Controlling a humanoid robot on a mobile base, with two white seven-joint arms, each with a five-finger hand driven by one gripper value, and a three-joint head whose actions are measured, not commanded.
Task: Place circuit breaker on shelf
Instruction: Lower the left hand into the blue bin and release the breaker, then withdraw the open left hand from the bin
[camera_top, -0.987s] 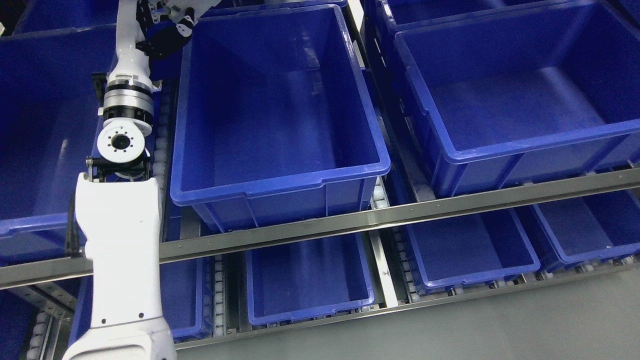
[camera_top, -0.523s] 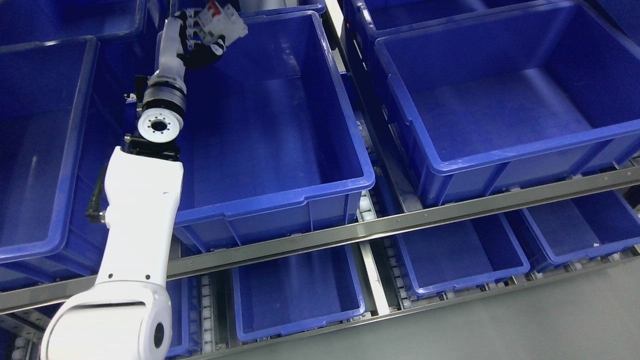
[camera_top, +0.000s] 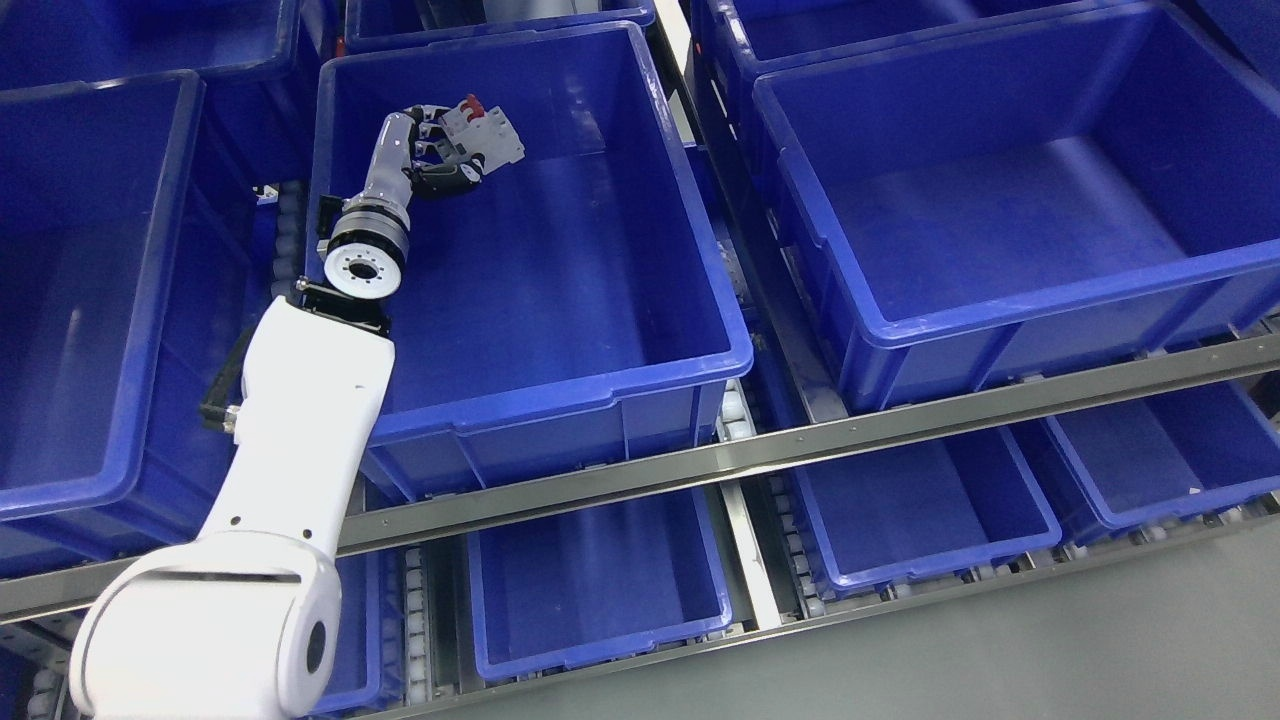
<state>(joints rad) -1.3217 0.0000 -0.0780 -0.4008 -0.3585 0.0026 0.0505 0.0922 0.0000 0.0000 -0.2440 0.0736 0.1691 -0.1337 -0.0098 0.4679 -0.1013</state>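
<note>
My left hand (camera_top: 445, 160) reaches down into the middle blue bin (camera_top: 540, 390) on the upper shelf, near its far left corner. Its fingers are curled around a light grey circuit breaker (camera_top: 487, 135) with a small red lever on top. The breaker hangs tilted just above the bin's floor, close to the back wall. The white left arm (camera_top: 300, 420) rises from the lower left and crosses the bin's left wall. The right arm is out of sight.
Blue bins stand on either side: one at the left (camera_top: 90, 300), one at the right (camera_top: 1000, 200), more behind. A metal shelf rail (camera_top: 800, 440) runs across the front. Smaller blue bins (camera_top: 600, 570) sit on the lower shelf, and grey floor (camera_top: 1050, 660) lies below.
The view shifted early on. Since then my left hand has come down from above the bin's back rim into the bin, carrying the breaker lower and slightly right.
</note>
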